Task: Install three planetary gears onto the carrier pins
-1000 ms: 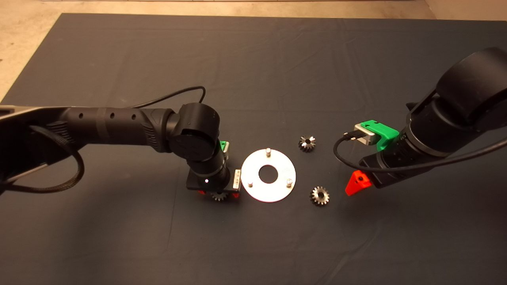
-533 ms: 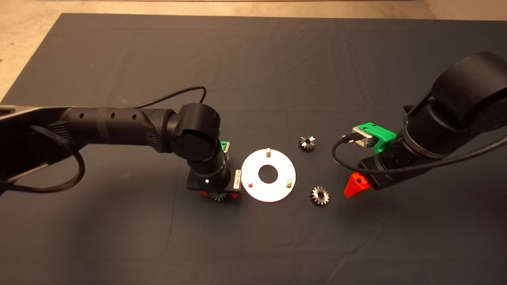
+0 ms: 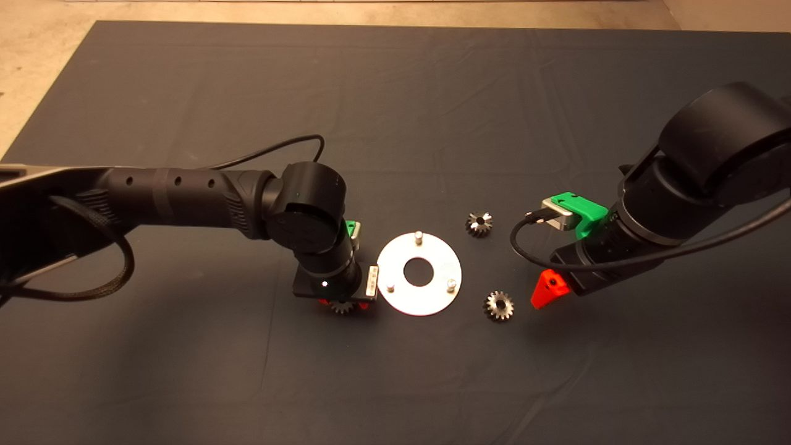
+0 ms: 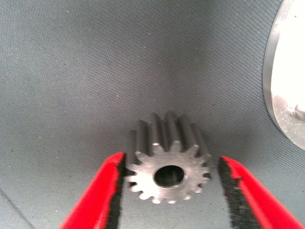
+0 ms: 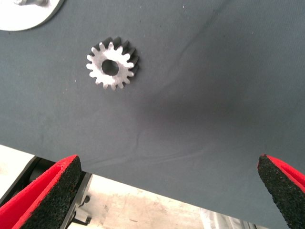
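The silver carrier disc (image 3: pixel 432 298) lies mid-mat with three bare pins (image 3: pixel 418 235), (image 3: pixel 390 287), (image 3: pixel 452 284). My left gripper (image 3: pixel 342 305) points down just left of the disc and straddles one planetary gear (image 4: pixel 167 174) that lies on the mat. One pad touches its teeth and the other (image 4: pixel 228 183) stands a narrow gap off. The disc's edge (image 4: pixel 286 95) shows beside it. My right gripper (image 3: pixel 552 290) hangs wide open right of a second gear (image 3: pixel 499 305), which also shows in the right wrist view (image 5: pixel 112 64). A third gear (image 3: pixel 479 223) lies behind the disc's right side.
The dark mat (image 3: pixel 395 111) covers the table, with pale floor beyond its far edge (image 3: pixel 371 12). A black cable (image 3: pixel 290 145) loops behind the left wrist. The mat's near edge (image 5: pixel 143 167) and the floor show in the right wrist view.
My right arm has moved left and slightly down, closer to the front right gear. My left gripper has stayed around its gear.
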Robot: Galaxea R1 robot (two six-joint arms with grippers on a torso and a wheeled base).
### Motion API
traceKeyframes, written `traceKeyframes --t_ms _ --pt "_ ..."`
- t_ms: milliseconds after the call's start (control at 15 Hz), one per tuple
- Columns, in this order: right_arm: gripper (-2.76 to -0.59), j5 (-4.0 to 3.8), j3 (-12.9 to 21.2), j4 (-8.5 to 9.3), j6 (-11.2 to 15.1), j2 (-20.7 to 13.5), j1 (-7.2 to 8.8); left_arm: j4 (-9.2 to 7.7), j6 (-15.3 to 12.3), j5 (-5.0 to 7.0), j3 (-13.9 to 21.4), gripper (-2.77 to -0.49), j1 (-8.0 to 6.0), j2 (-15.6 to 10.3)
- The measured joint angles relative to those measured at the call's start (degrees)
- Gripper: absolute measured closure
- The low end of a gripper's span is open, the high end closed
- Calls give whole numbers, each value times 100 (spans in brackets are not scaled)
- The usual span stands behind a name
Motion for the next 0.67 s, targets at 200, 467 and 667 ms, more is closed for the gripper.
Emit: traceKeyframes --t_ms 200,467,667 --pt "-276 0 -50 -2 -28 31 0 0 0 1 7 -114 0 17" --pt "-276 -1 -80 -5 -53 48 0 2 0 0 11 -104 0 45" --pt "-276 0 -91 -9 -72 61 -17 2 0 0 11 -99 0 53"
